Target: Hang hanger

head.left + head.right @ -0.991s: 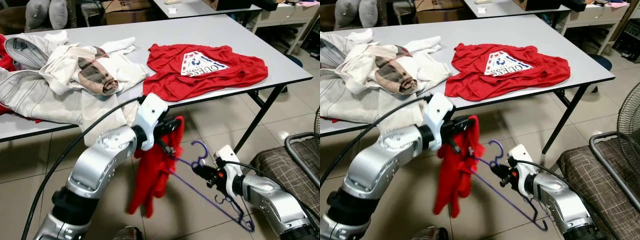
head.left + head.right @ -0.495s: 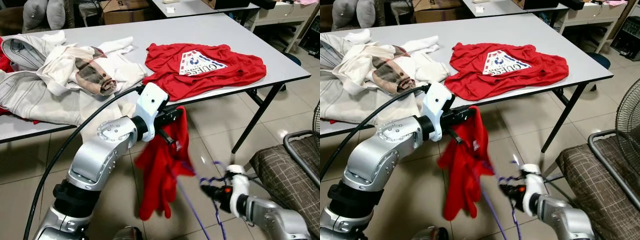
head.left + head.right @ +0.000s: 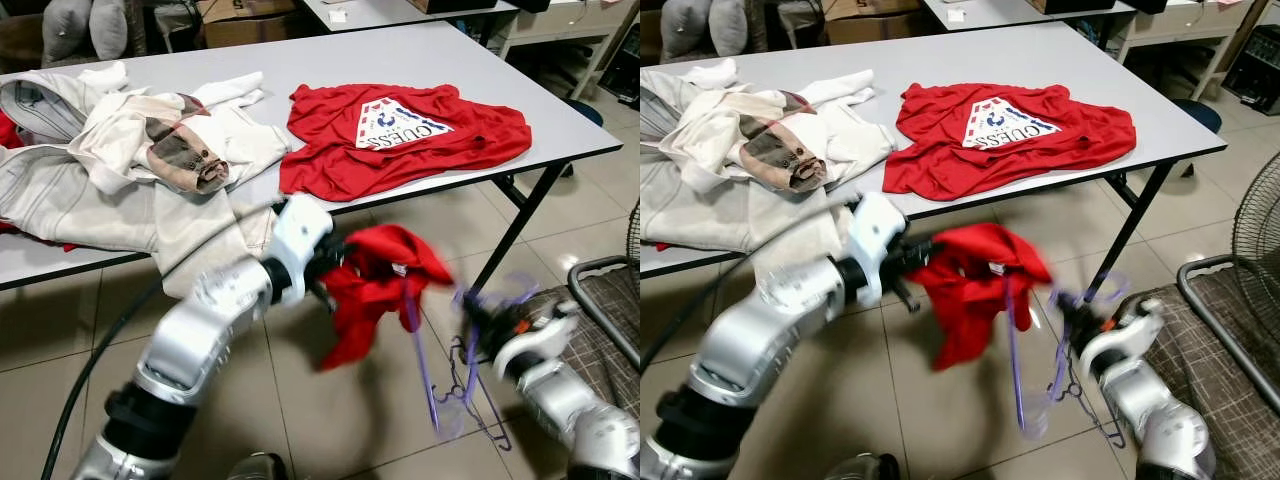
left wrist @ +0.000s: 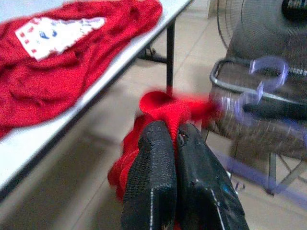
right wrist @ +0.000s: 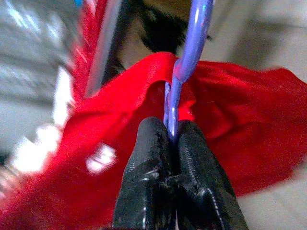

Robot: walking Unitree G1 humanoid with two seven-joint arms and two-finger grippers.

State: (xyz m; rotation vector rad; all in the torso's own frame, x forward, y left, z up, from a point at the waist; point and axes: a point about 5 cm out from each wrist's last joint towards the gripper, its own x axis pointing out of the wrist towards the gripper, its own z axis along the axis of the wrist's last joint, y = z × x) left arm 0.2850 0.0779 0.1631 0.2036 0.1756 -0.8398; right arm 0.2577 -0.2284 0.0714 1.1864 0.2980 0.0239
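A small red garment (image 3: 378, 285) hangs below the table's front edge, bunched and blurred with motion. My left gripper (image 3: 325, 278) is shut on its cloth, and in the left wrist view the black fingers (image 4: 158, 163) pinch red fabric (image 4: 163, 103). A thin purple hanger (image 3: 420, 350) runs through the garment, its lower part dangling toward the floor. My right gripper (image 3: 482, 322), to the right of the garment, is shut on the hanger. In the right wrist view the hanger's neck (image 5: 189, 43) rises from between the fingers (image 5: 148, 158) against the red cloth (image 5: 230, 124).
The grey table (image 3: 560, 125) carries a red printed T-shirt (image 3: 400, 135) and a pile of pale clothes (image 3: 130, 165). A chair with a plaid cushion (image 3: 605, 320) stands at the right, with a fan (image 3: 1260, 215) beyond it. Tiled floor lies below.
My right gripper has swung up and to the right with the hanger. The red garment has lifted and spread sideways from hanging straight down. My left arm has dropped slightly.
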